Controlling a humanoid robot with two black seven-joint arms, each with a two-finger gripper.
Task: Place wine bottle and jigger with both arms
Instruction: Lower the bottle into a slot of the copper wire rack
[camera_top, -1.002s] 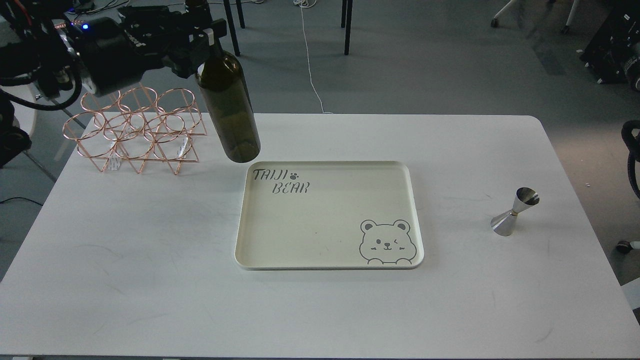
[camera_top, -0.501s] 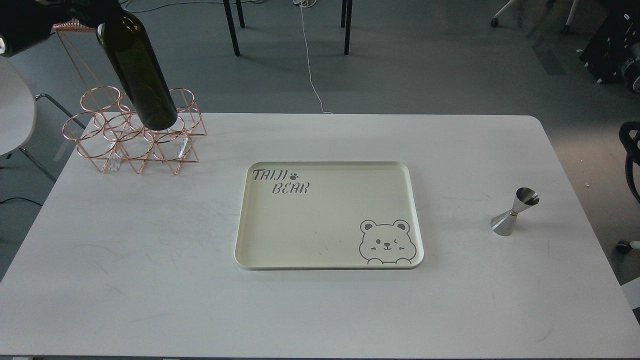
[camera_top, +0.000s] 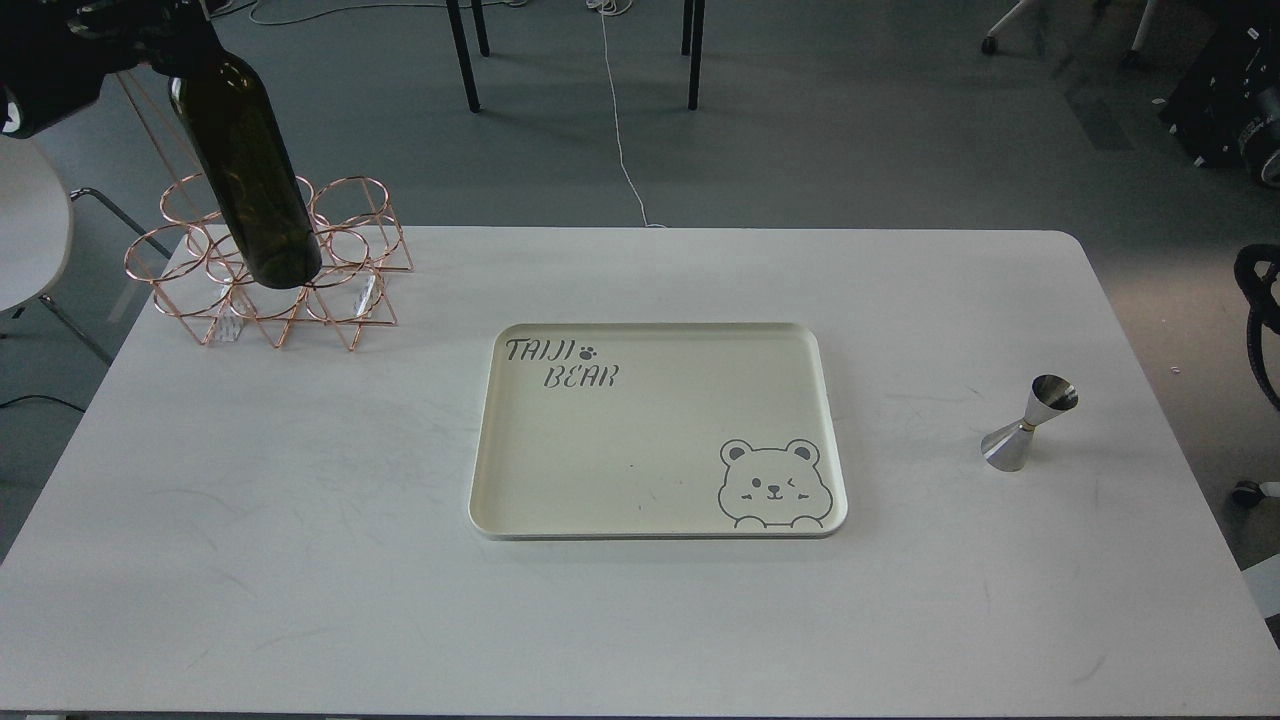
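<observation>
The wine bottle (camera_top: 245, 180), dark olive-green, hangs tilted in the air at the far left, with its base over the copper wire rack (camera_top: 352, 300). Its neck runs up into my left gripper (camera_top: 160, 45), a dark mass at the top left corner, which is shut on it. The fingers are cut off by the frame's edge. The jigger (camera_top: 1030, 422), a small shiny steel hourglass, stands on the table at the right, leaning a little. My right gripper is at the top right corner; a black cable loop (camera_top: 1258, 300) shows at the right edge.
A cream tray (camera_top: 480, 450) with a bear drawing lies in the middle of the white table (camera_top: 300, 520). A white chair (camera_top: 30, 230) is off the table's left side. Chair legs and a cable are on the floor behind.
My left arm has carried the bottle from above the tray's back left corner to the left, over the wire rack. In the last half second it shifted slightly left and down.
</observation>
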